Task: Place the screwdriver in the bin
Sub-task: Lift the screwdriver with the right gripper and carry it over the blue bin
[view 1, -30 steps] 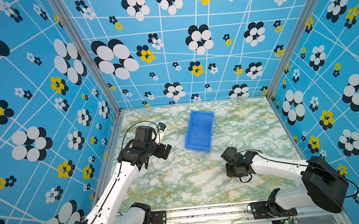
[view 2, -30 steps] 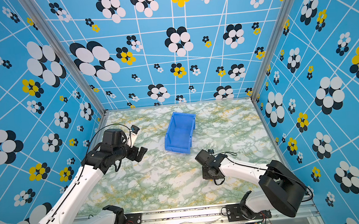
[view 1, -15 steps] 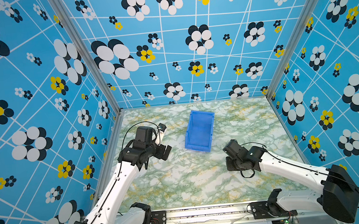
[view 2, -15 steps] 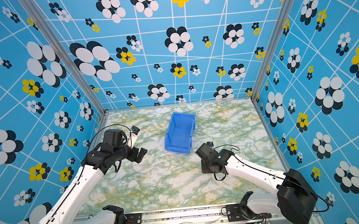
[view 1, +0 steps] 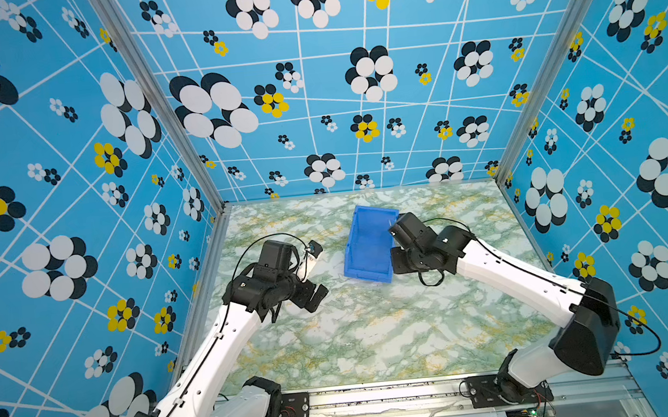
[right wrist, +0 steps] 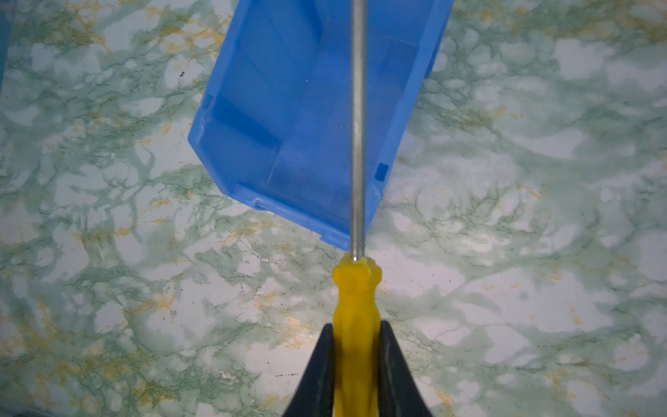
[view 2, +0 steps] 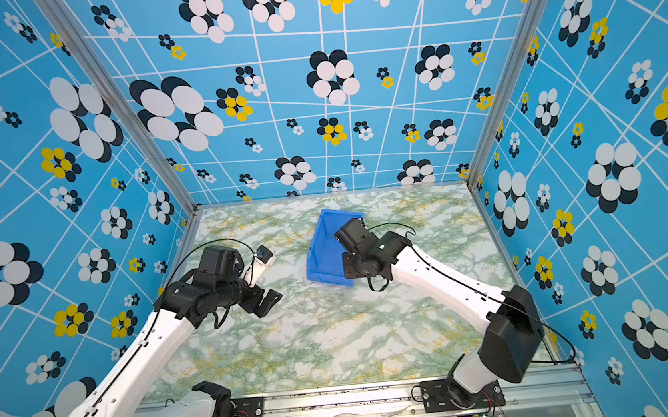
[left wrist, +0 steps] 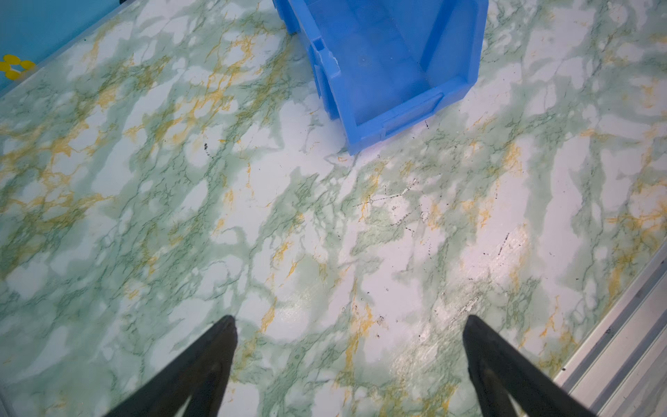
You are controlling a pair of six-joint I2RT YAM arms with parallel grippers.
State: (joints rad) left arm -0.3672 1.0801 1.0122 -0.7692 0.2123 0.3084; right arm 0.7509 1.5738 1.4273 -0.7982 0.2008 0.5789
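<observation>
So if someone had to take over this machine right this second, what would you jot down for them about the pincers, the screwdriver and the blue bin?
Left pincer: open, holding nothing, hovering over the table a little short of the bin.
Right pincer: shut on the screwdriver, gripping its yellow handle. It is at the bin's side wall, and in the right wrist view the shaft points across the bin's opening.
Done: the screwdriver is picked up and brought to the bin.
Left: carry it over the inside, open the pincer and let it drop. Nothing shows inside the bin yet.
</observation>
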